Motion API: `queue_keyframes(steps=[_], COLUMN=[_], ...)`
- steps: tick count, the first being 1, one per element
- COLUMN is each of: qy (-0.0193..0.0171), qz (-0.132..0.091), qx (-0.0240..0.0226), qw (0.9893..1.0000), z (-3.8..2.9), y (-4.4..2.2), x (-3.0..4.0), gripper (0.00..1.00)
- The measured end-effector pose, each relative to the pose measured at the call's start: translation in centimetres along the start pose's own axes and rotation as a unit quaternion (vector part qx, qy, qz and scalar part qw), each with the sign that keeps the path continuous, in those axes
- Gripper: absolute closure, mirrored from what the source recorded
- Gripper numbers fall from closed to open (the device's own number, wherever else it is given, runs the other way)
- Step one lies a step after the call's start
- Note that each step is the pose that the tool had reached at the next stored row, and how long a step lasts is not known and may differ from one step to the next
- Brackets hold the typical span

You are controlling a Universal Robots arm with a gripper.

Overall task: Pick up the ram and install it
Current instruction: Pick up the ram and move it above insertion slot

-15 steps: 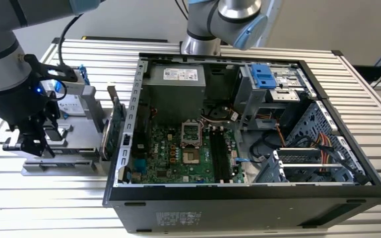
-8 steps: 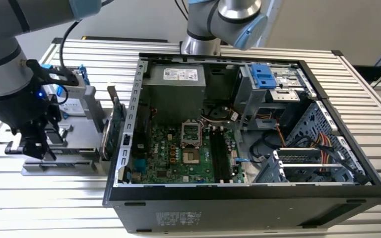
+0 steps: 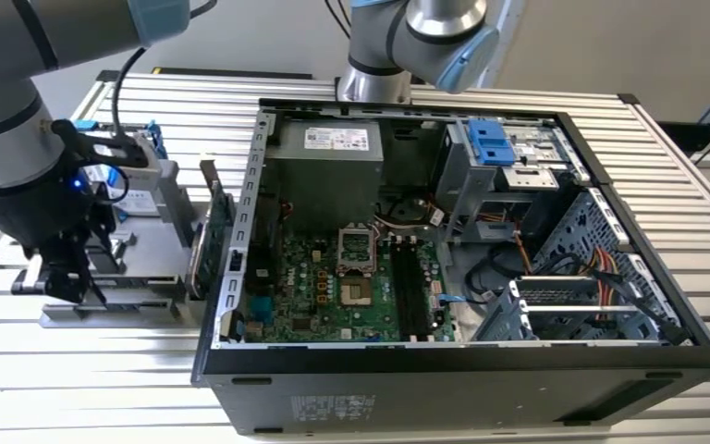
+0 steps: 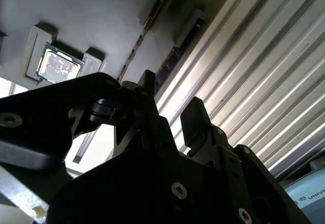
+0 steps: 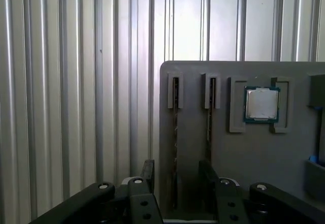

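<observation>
My jaws hang open and empty over the grey tray [image 5: 254, 153], which sits on the worktop [image 3: 108, 370] to the exterior view's left of the computer case [image 3: 454, 388]. In the first wrist view the ram [image 5: 175, 127] stands on edge in a tray slot, lined up with the gap between my two fingertips [image 5: 149, 169], which are not touching it. A processor chip [image 5: 261, 103] lies in a recess nearby.
</observation>
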State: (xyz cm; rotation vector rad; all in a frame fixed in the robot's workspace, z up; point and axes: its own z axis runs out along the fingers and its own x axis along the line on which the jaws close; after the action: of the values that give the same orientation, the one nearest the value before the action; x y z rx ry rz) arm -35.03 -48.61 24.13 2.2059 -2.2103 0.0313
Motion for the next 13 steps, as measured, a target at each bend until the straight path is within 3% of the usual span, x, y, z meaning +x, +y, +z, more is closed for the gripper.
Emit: queue_keyframes(steps=[13], qy=[0.0], qz=[0.0], qx=[0.0], qw=[1.0], z=[1.04], y=[0.0], x=[0.35], gripper=[0.0])
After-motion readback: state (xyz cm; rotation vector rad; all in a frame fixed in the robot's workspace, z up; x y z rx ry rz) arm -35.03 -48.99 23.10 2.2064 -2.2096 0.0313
